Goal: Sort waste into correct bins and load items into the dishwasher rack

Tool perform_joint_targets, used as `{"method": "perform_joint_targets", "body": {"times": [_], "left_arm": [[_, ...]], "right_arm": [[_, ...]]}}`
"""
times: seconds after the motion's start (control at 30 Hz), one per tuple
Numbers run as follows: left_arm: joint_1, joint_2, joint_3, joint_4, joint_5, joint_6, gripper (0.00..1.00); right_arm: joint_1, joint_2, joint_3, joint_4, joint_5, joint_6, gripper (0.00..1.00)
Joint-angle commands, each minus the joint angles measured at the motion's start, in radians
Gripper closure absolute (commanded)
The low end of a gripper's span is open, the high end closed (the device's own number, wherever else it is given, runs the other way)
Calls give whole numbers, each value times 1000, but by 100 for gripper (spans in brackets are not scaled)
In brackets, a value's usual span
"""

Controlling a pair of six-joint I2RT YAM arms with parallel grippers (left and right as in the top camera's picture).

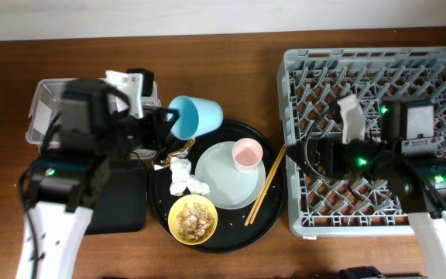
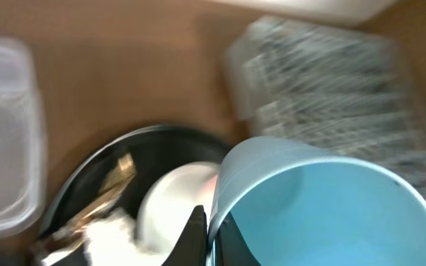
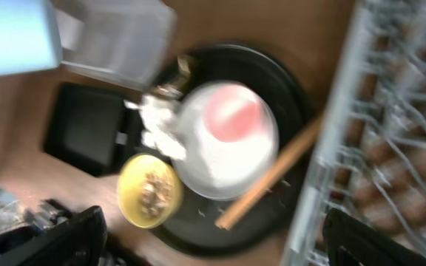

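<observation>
My left gripper (image 1: 175, 124) is shut on the rim of the light-blue cup (image 1: 197, 115) and holds it tilted above the round tray's back edge; one finger is inside the cup (image 2: 324, 207), one outside. The pink cup (image 1: 248, 153) stands on the pale plate (image 1: 223, 184). The yellow bowl (image 1: 193, 218) holds brown scraps. Chopsticks (image 1: 265, 186) lie beside the plate. Tissue (image 1: 183, 177) and the gold wrapper (image 1: 165, 161) lie on the tray's left. My right gripper (image 1: 291, 153) is open and empty at the left edge of the grey rack (image 1: 378, 70); in its wrist view its fingers (image 3: 213, 236) are spread wide.
The round black tray (image 1: 263, 218) carries the dishes. The clear tub (image 1: 45, 108) is at the back left under my left arm. The flat black tray (image 1: 122, 203) lies in front of it. The rack fills the right side of the wooden table.
</observation>
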Motion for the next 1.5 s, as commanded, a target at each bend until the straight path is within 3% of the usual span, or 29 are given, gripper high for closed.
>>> {"method": "perform_joint_targets", "body": {"times": [0.0, 0.03, 0.13, 0.33, 0.5, 0.53, 0.57, 0.6, 0.63, 0.73, 0.8, 0.87, 1.03, 1.1, 1.17, 1.3, 1.4, 1.43, 1.47], "left_arm": [[145, -66, 12, 154, 798, 36, 100], [144, -63, 12, 191, 898, 36, 100], [133, -64, 12, 197, 976, 36, 100], [27, -64, 12, 216, 965, 36, 100], [19, -64, 12, 223, 961, 36, 100], [19, -64, 12, 223, 961, 36, 70], [19, -64, 12, 223, 961, 36, 17], [19, -64, 12, 223, 936, 36, 0], [20, -64, 12, 223, 909, 36, 0], [22, -64, 12, 222, 750, 36, 0], [21, -64, 12, 222, 746, 36, 0], [21, -64, 12, 222, 739, 36, 0], [21, -64, 12, 182, 732, 36, 0], [21, -64, 12, 167, 732, 36, 0], [21, -64, 12, 135, 731, 36, 0], [21, -64, 12, 119, 731, 36, 0], [-5, -64, 12, 49, 495, 116, 0], [-80, -61, 10, -53, 176, 130, 0], [-119, -61, 6, -85, 34, 130, 0]], "right_arm": [[5, -5, 16, 215, -610, -106, 13], [5, -5, 16, 272, -691, -101, 13], [27, -4, 16, 440, -777, 16, 13], [291, -4, 16, 672, -673, 146, 13], [377, 0, 16, 676, -619, 145, 47], [370, -2, 16, 675, -604, 145, 48], [348, -17, 16, 662, -556, 145, 47], [290, -53, 16, 621, -494, 145, 48], [229, -90, 16, 574, -442, 144, 48], [-178, -277, 16, 96, -3, 141, 48], [-298, -275, 16, -153, 277, 141, 48], [-304, -194, 16, -272, 428, 141, 47], [-301, 252, 15, -322, 417, 121, 47], [-221, 404, 13, -348, 422, 87, 47], [-138, 436, 13, -326, 485, 137, 26], [-126, 417, 35, -300, 548, 179, 18], [-126, 299, 142, -299, 404, 97, 18], [-126, 226, 195, -286, 349, 85, 18], [-126, 191, 215, -273, 335, 84, 18]]}}
